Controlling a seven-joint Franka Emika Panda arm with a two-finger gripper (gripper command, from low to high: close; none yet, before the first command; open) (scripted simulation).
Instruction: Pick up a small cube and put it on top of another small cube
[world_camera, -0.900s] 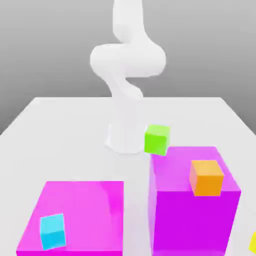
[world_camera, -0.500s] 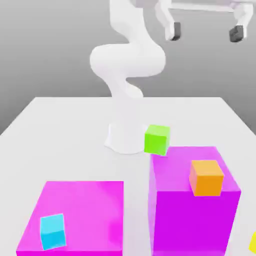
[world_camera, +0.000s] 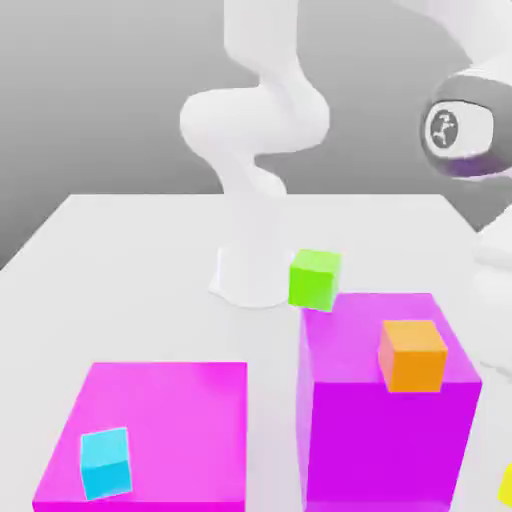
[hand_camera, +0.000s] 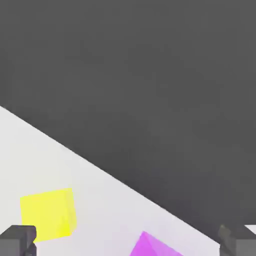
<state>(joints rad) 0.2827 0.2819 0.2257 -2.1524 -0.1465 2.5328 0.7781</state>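
- my gripper (hand_camera: 127, 242) is spread wide with nothing in it; its two dark fingertips (hand_camera: 17, 240) sit at the lower corners of the hand view.
- between them i see a yellow cube (hand_camera: 48, 213) on the white table (hand_camera: 100, 200).
- in the exterior view, an orange cube (world_camera: 412, 355) sits on the tall pink block (world_camera: 390, 420) at the lower right.
- a blue cube (world_camera: 105, 463) sits on the low pink block (world_camera: 170, 420) at the lower left.
- a green cube (world_camera: 315, 279) is in the middle, on the tall pink block's back left corner.

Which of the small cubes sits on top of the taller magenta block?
The orange cube and the green cube. They rest on the taller magenta block. The cyan cube lies on the low magenta slab; the green cube sits on the block's back left corner.
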